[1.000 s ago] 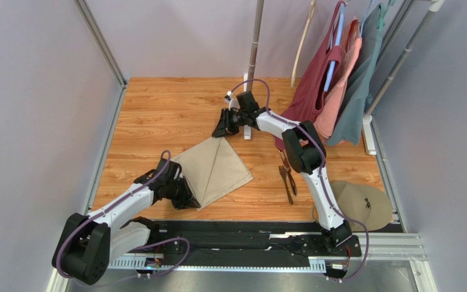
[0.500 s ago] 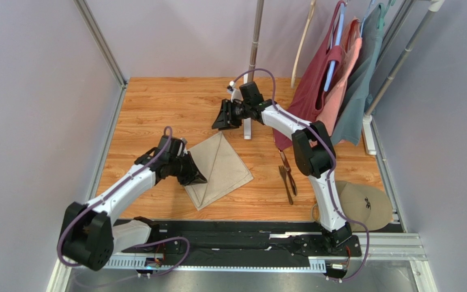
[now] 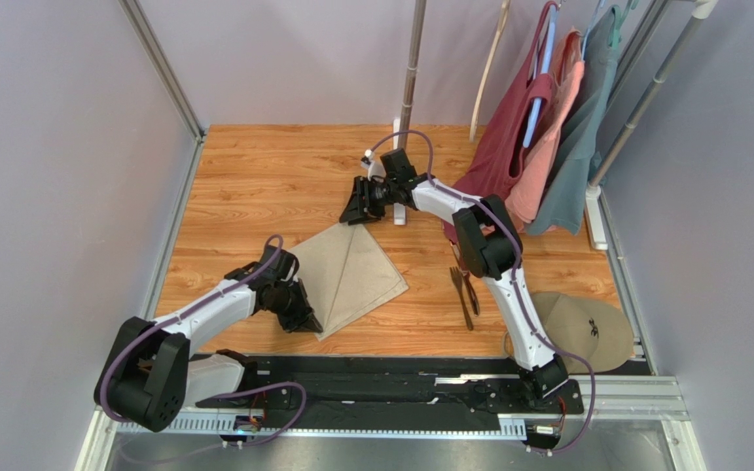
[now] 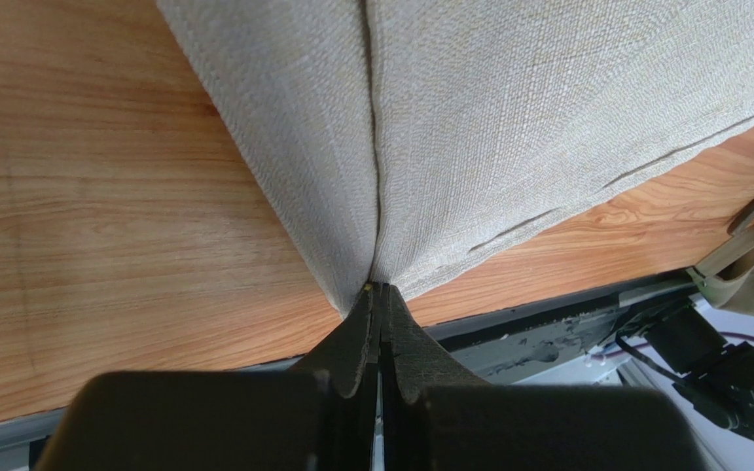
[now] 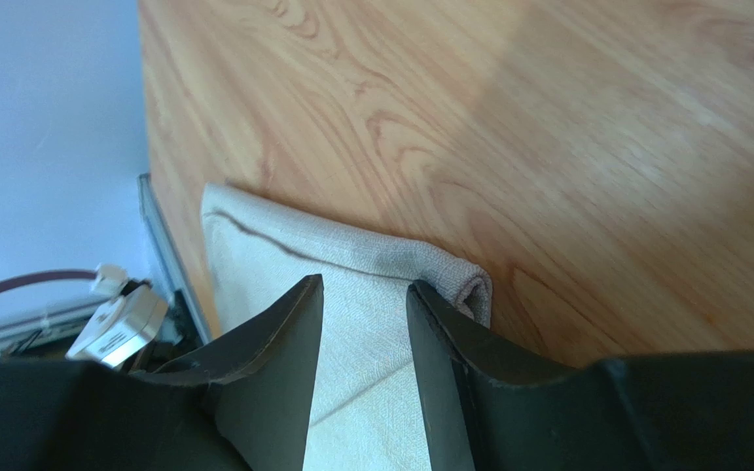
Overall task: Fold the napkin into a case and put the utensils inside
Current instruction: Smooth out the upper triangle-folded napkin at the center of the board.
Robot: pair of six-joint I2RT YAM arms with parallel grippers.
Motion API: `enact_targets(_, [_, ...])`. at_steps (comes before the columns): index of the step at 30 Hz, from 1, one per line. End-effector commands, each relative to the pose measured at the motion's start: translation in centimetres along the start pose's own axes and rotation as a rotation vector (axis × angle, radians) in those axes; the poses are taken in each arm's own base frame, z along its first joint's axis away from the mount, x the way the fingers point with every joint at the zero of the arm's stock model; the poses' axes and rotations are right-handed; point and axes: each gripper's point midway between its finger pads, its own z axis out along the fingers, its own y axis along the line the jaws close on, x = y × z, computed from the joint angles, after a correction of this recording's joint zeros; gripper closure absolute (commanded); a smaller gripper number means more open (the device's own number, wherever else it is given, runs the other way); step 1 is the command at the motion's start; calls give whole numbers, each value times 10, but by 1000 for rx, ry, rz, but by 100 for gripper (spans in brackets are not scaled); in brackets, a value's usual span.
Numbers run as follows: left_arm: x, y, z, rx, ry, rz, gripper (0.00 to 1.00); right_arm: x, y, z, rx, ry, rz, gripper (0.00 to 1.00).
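Observation:
The beige napkin (image 3: pixel 351 275) lies on the wooden table, its two flaps meeting in a seam down the middle. My left gripper (image 3: pixel 304 320) is shut on the napkin's near corner; in the left wrist view the jaws (image 4: pixel 379 288) rest on the cloth (image 4: pixel 509 118) where the seam ends. My right gripper (image 3: pixel 356 212) is open just over the napkin's far corner; in the right wrist view its fingers (image 5: pixel 364 287) straddle the folded edge (image 5: pixel 253 245) without closing. The dark utensils (image 3: pixel 465 287), including a fork, lie on the table right of the napkin.
A tan cap (image 3: pixel 576 332) sits at the near right. Maroon, salmon and grey-teal garments (image 3: pixel 538 147) hang on a rack at the back right. A metal pole with a white foot (image 3: pixel 401 201) stands behind the right gripper. A black rail (image 3: pixel 401 378) runs along the near edge.
My left gripper swung in over the napkin, then pulled back to the near left. My right gripper rose slightly and came back down to the far corner.

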Motion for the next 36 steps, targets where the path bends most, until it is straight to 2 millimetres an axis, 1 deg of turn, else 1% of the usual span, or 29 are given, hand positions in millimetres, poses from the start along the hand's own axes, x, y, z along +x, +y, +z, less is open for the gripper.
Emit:
enact_targets(1, [-9, -8, -16, 0, -59, 52, 100, -23, 11, 2, -38, -29, -56, 54])
enact_targets(2, [-17, -23, -27, 36, -94, 84, 100, -23, 14, -1, -38, -27, -52, 54])
enact_targets(3, [-20, -32, -40, 62, -125, 113, 100, -28, 25, -8, -42, -45, -70, 50])
enact_targets(4, [-30, -36, -49, 62, -173, 125, 88, -23, 27, -11, -34, -41, -73, 47])
enact_targets(5, [-43, -49, -67, 90, -225, 163, 80, -24, 30, -15, -16, -53, -78, 44])
enact_targets(6, [-50, -50, -75, 90, -243, 161, 73, -30, 48, -28, -16, -76, -115, 39])
enact_targets(7, [-58, -52, -83, 109, -251, 160, 66, -23, 45, -32, 11, -63, -102, 38])
enact_targets(8, [-80, -51, -95, 128, -300, 113, 64, -24, 45, -37, 44, -78, -108, 36])
enact_targets(9, [-92, -48, -97, 129, -306, 85, 63, -26, 60, -47, 48, -93, -141, 35])
enact_targets(10, [-102, -50, -103, 149, -318, 94, 62, -19, 58, -51, 72, -80, -131, 35])
enact_targets(11, [-119, -43, -108, 145, -349, 58, 62, -16, 59, -54, 96, -84, -129, 34])
enact_targets(12, [-128, -38, -102, 129, -324, 40, 62, -12, 64, -57, 100, -79, -134, 33])
enact_targets(13, [-132, -42, -101, 148, -303, 65, 63, -9, 77, -65, 97, -82, -143, 32])
enact_targets(14, [-147, -44, -107, 152, -325, 66, 64, 3, 71, -66, 119, -61, -126, 32])
enact_targets(15, [-156, -39, -99, 128, -304, 58, 65, 11, 75, -66, 120, -52, -127, 32])
enact_targets(16, [-169, -41, -103, 118, -322, 79, 66, 15, 87, -74, 112, -62, -148, 32])
enact_targets(17, [-176, -40, -100, 115, -318, 82, 67, 28, 80, -74, 132, -43, -139, 32])
enact_targets(18, [-183, -34, -91, 100, -293, 65, 70, 38, 84, -74, 133, -29, -150, 32])
enact_targets(19, [-192, -35, -91, 92, -302, 73, 74, 44, 85, -76, 134, -22, -152, 32])
enact_targets(20, [-197, -34, -88, 85, -298, 71, 74, 48, 95, -82, 120, -24, -163, 35])
enact_targets(21, [-201, -28, -79, 64, -274, 57, 76, 68, 89, -78, 126, 14, -154, 36])
enact_targets(22, [-209, -24, -78, 37, -287, 54, 76, 73, 92, -78, 119, 16, -159, 38])
enact_targets(23, [-212, -22, -75, 30, -286, 51, 76, 82, 96, -81, 113, 24, -166, 42])
enact_targets(24, [-215, -19, -69, 19, -278, 44, 76, 100, 92, -76, 119, 60, -164, 44])
enact_targets(26, [-218, -18, -66, 11, -271, 39, 75, 115, 91, -75, 119, 85, -165, 51])
enact_targets(27, [-219, -14, -61, 1, -258, 30, 75, 129, 88, -73, 124, 112, -160, 53])
enact_targets(29, [-219, -11, -58, -13, -255, 15, 75, 138, 86, -70, 121, 122, -157, 59])
enact_targets(33, [-217, -3, -48, -38, -232, -12, 74, 156, 81, -64, 125, 155, -145, 61])
enact_targets(36, [-218, -1, -43, -46, -225, -32, 72, 161, 77, -60, 118, 162, -133, 63])
